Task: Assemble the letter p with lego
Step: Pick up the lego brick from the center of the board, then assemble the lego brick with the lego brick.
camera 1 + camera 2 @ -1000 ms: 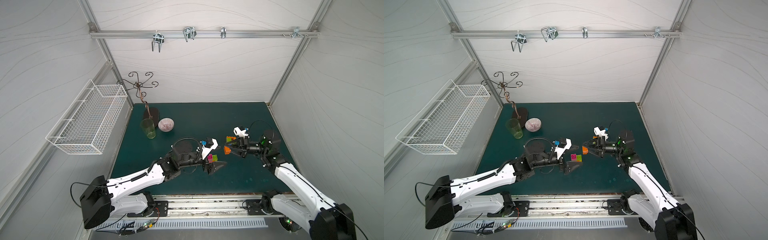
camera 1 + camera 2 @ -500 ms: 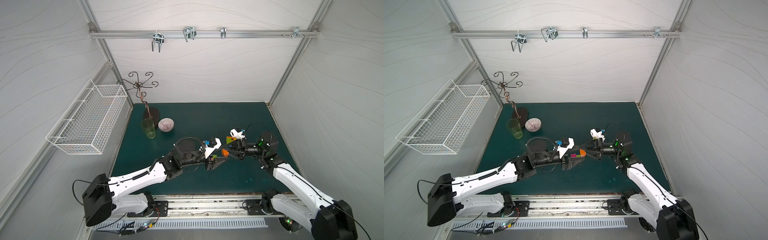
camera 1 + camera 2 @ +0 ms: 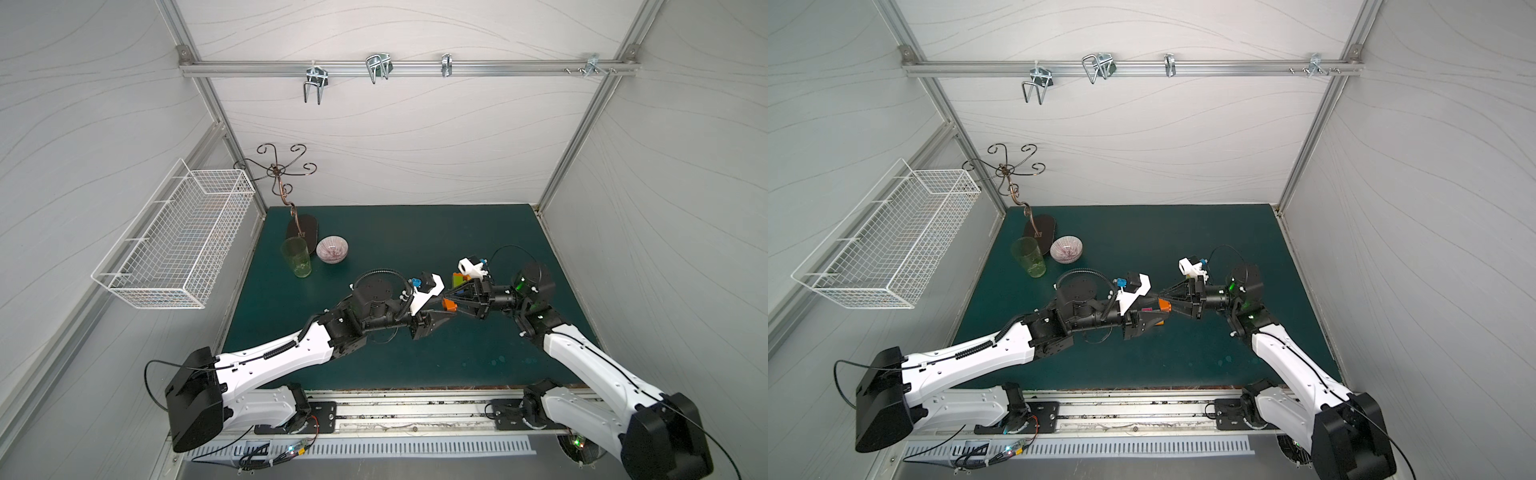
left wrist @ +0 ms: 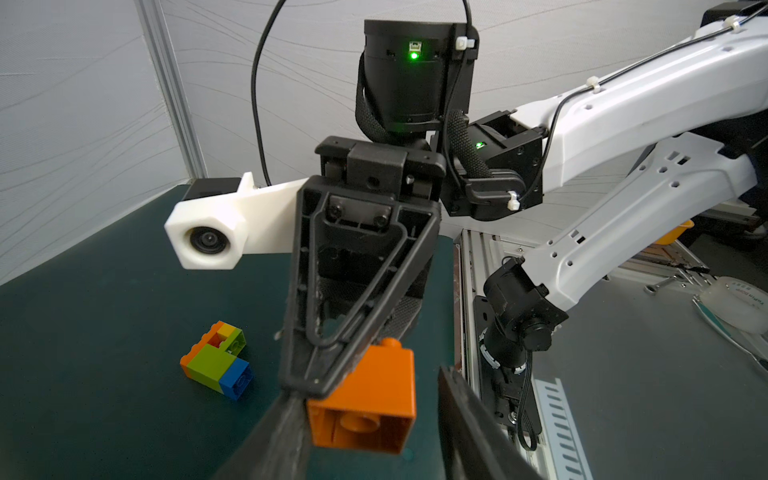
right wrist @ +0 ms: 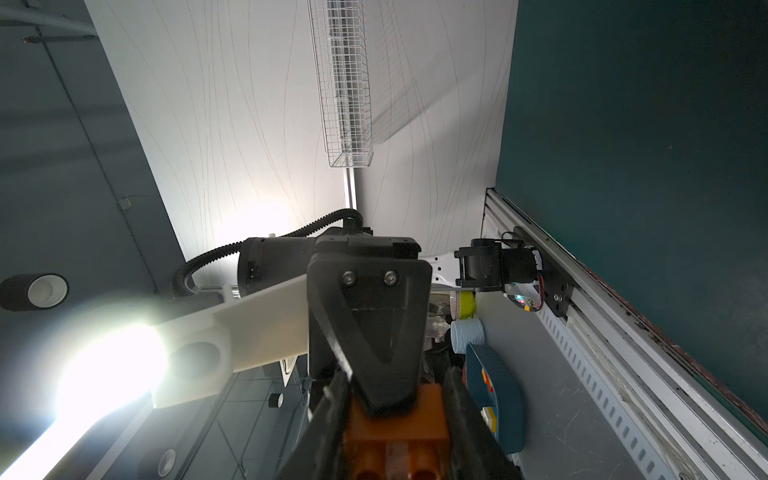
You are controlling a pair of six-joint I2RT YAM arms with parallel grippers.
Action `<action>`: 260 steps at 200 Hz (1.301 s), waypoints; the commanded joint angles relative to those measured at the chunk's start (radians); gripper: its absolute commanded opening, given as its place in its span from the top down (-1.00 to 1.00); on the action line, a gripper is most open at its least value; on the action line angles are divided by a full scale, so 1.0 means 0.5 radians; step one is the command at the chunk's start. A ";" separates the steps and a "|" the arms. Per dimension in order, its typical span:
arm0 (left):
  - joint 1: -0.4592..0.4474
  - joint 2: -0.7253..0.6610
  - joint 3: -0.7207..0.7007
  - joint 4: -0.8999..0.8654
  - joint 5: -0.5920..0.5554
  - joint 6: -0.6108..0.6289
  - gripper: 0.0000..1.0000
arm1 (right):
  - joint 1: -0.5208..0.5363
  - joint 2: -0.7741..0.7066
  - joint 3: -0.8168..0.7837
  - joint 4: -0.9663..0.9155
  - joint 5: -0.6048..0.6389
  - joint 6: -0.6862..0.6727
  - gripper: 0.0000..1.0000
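In both top views my arms meet nose to nose above the middle of the surface [image 3: 374, 232]. My right fingers [image 3: 471, 313] pinch the orange brick [image 3: 449, 305] in the air. My left fingers [image 3: 438, 322] reach around it from the opposite side. Just beside my right wrist a stack [image 3: 457, 279] of lego lies on the surface, mostly hidden.

In the left wrist view, my right fingers [image 4: 309, 380] are pressed onto two flat walls of the brick [image 4: 374, 386]. Its stud end points toward them and its hollow end toward this camera. One of my left fingers [image 4: 282, 440] lies against a side of the brick. The other stands off with a gap showing, so that pair is spread and not yet gripping. The stack [image 4: 216, 361] is orange, green, yellow and blue, and sits on the surface apart from the brick.

In the right wrist view, the brick [image 5: 395, 424] is wedged between my right fingers [image 5: 461, 415]. A left finger [image 5: 370, 332] is laid flat over one face.

I judge the brick to be light, stiff and hard, and not fragile. Its smooth walls look slippery, so a pinch at the very tips could let it swivel. My left pair should take the flat walls that the right pair leaves bare. It should close squarely and deep enough, leaving the stud and the hollow free for pressing onto the stack.
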State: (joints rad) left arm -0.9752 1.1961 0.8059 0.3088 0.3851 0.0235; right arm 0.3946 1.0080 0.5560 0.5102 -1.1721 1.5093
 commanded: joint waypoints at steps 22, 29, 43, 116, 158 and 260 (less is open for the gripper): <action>-0.025 -0.016 0.095 -0.029 0.030 0.061 0.00 | 0.015 0.032 0.019 0.137 0.006 0.045 0.49; -0.025 -0.018 0.088 -0.026 0.032 0.068 0.03 | 0.017 0.029 0.020 0.140 0.006 0.045 0.49; -0.025 -0.021 0.076 -0.004 0.037 0.073 0.07 | 0.021 0.038 0.020 0.146 0.009 0.046 0.49; -0.025 0.003 0.222 -0.198 0.007 0.037 0.40 | 0.027 0.085 -0.011 0.172 0.008 0.027 0.05; -0.025 -0.053 0.372 -0.673 -0.169 -0.080 0.44 | -0.141 -0.032 0.134 -0.825 0.067 -0.689 -0.97; -0.025 0.409 0.993 -2.269 -0.813 0.229 0.47 | -0.664 -0.317 0.315 -2.271 1.029 -1.876 -0.98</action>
State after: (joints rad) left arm -0.9848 1.3151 1.2087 -0.6010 0.0734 0.0105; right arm 0.0887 0.8883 0.7090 -0.4965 -0.7815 0.6872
